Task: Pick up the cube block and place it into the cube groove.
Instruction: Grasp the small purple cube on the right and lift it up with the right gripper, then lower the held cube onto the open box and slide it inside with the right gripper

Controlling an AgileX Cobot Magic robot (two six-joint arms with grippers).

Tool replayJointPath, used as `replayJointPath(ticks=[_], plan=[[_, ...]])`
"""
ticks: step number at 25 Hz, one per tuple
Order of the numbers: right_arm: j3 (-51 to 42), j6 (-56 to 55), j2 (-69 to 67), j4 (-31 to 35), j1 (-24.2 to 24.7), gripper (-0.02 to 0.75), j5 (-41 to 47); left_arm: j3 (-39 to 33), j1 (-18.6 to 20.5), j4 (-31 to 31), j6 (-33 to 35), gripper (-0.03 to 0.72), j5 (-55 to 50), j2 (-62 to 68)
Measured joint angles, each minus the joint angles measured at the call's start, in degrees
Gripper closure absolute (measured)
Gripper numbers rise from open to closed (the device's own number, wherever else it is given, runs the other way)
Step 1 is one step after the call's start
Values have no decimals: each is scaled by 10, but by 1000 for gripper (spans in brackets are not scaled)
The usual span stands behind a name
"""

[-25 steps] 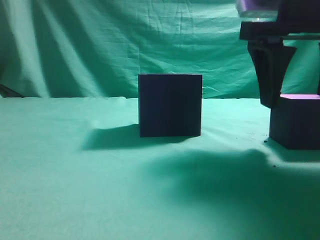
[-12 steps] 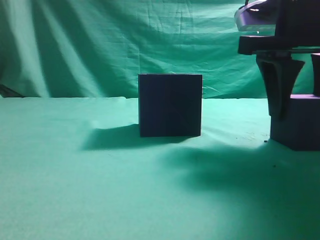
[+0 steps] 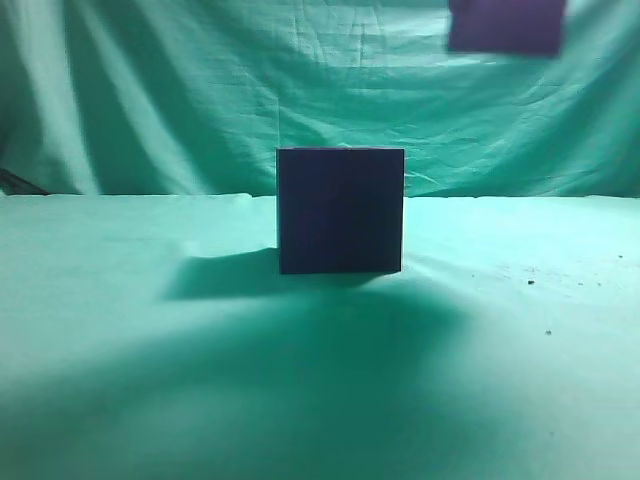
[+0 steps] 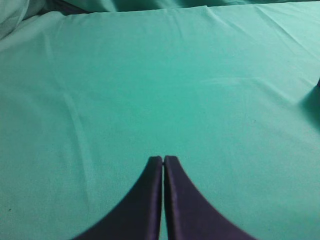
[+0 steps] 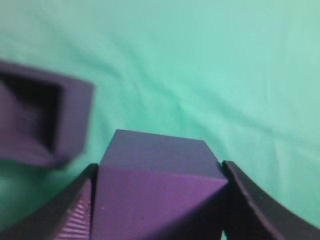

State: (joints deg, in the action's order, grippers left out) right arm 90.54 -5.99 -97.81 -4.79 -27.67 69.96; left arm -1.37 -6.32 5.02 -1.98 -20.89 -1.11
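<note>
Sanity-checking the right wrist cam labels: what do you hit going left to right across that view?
cube groove with its dark opening facing the camera → left finger of the right gripper → cube block clamped between the fingers → right finger. Green cloth lies behind them all.

Left gripper: bottom centre of the left wrist view, two dark curved fingers pressed together tip to tip, nothing between them.
Left gripper pose: hovering above the surface, pointing toward the top of the frame.
Right gripper: bottom of the right wrist view, dark fingers spread to either side, clamped against the cube block.
Exterior view: neither arm visible.
</note>
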Motion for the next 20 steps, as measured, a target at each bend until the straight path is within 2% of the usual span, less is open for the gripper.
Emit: replayJointPath(ticks=[5,10,20], plan=[[98,5,-14,2,-59,302,9,0,0,0,0,688,0,0],[111,4,-56,5,-116,302,16,0,0,0,0,688,0,0],[128,-19,-128,1,-136,302,15,0,0,0,0,688,0,0]])
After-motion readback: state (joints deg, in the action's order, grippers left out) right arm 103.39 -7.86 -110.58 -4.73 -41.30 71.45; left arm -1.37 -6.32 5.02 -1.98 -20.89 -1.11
